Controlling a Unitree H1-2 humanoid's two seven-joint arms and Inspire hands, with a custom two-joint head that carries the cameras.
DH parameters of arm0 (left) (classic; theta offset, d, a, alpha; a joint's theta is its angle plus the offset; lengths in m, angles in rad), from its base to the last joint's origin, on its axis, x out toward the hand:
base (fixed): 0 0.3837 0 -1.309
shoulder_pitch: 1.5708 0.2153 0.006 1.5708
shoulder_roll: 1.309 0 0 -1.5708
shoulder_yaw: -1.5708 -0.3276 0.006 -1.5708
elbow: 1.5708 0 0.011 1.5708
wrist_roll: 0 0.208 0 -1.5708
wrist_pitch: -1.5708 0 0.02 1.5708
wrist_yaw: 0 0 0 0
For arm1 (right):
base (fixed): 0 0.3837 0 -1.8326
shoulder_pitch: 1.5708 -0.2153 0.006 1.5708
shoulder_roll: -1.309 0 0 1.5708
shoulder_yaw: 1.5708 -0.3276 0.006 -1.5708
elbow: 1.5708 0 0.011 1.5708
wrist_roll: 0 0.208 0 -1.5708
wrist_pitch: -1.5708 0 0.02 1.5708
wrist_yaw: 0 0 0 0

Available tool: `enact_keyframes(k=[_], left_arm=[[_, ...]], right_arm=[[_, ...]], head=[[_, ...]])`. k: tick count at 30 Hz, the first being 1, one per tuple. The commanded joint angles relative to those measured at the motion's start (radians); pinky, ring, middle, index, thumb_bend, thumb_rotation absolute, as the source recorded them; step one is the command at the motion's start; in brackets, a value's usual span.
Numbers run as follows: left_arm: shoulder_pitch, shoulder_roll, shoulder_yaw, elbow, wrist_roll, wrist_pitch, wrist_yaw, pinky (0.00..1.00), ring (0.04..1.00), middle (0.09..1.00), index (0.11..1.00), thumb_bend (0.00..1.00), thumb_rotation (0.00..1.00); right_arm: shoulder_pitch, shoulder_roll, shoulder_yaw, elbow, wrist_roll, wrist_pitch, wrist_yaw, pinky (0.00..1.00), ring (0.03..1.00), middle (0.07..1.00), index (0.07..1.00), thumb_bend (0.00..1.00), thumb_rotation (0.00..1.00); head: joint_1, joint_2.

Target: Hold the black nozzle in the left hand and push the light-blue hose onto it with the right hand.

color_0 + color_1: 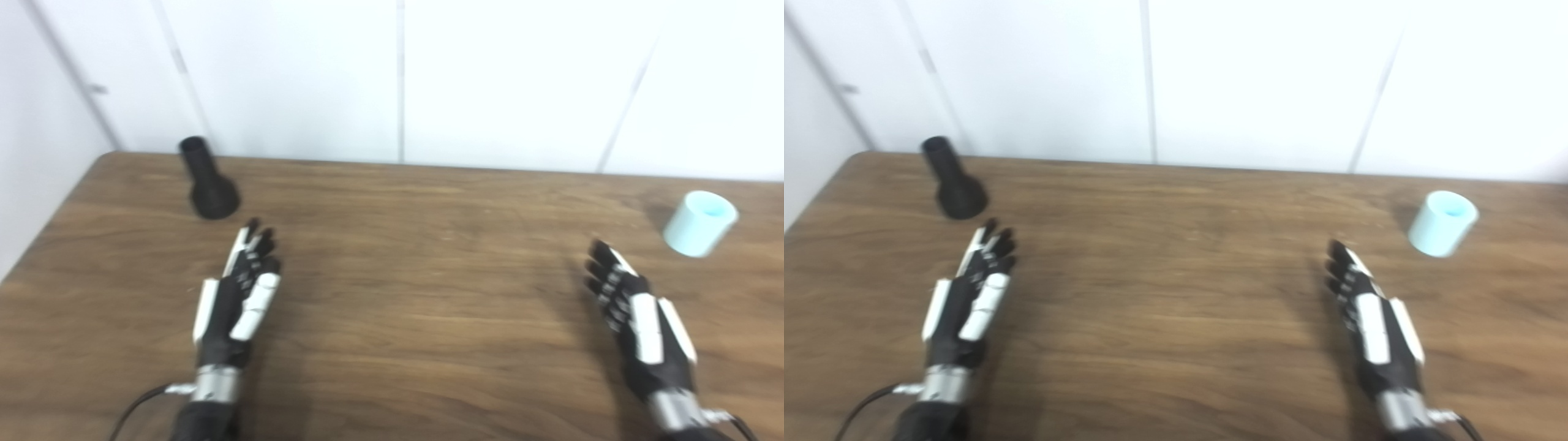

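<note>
while both robot hands, left robot hand (239, 294) and right robot hand (637, 318), hover empty with fingers apart, the brown wood-grain worktop (416, 257) carries the black nozzle (207, 180) at 10 o'clock and the light-blue hose (700, 223) at 2 o'clock, before white wall panels (398, 73).

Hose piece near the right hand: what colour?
Light blue hose, deeper blue inside the rim; clearest in the left eye view.

A brown wooden table (429, 318) stands against white panelled walls (508, 79).

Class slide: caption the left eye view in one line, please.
Both hands, left hand and right hand, open over the table; black nozzle and light-blue hose untouched.
</note>
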Motion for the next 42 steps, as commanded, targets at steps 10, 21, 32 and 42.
enact_keyframes(k=[10, 21, 32, 42], left_arm=[[0.048, -0.073, -0.051, 0.051, 0.060, -0.011, 0.041, 0.93, 0.936, 0.926, 0.935, 0.44, 0.73], [0.040, -0.091, -0.063, 0.119, 0.059, -0.074, 0.041, 0.94, 0.948, 0.934, 0.939, 0.46, 0.75], [0.038, -0.088, -0.058, 0.170, 0.053, -0.132, 0.037, 0.94, 0.957, 0.942, 0.947, 0.48, 0.77], [0.048, -0.080, -0.045, 0.051, 0.064, -0.061, 0.039, 0.92, 0.949, 0.939, 0.948, 0.57, 0.67]], right_arm=[[-0.009, -0.046, -0.031, 0.073, 0.040, -0.136, 0.042, 0.90, 0.939, 0.945, 0.925, 0.53, 1.00], [-0.012, -0.068, -0.036, 0.129, 0.097, -0.170, 0.094, 0.93, 0.961, 0.963, 0.942, 0.51, 1.00], [-0.022, -0.074, -0.031, 0.180, 0.091, -0.217, 0.109, 0.94, 0.959, 0.959, 0.944, 0.45, 1.00], [-0.014, -0.069, -0.033, 0.141, 0.085, -0.187, 0.092, 0.91, 0.948, 0.949, 0.934, 0.49, 1.00]], head=[[0.099, -0.057], [0.146, -0.128], [0.118, -0.164], [0.097, -0.147]])
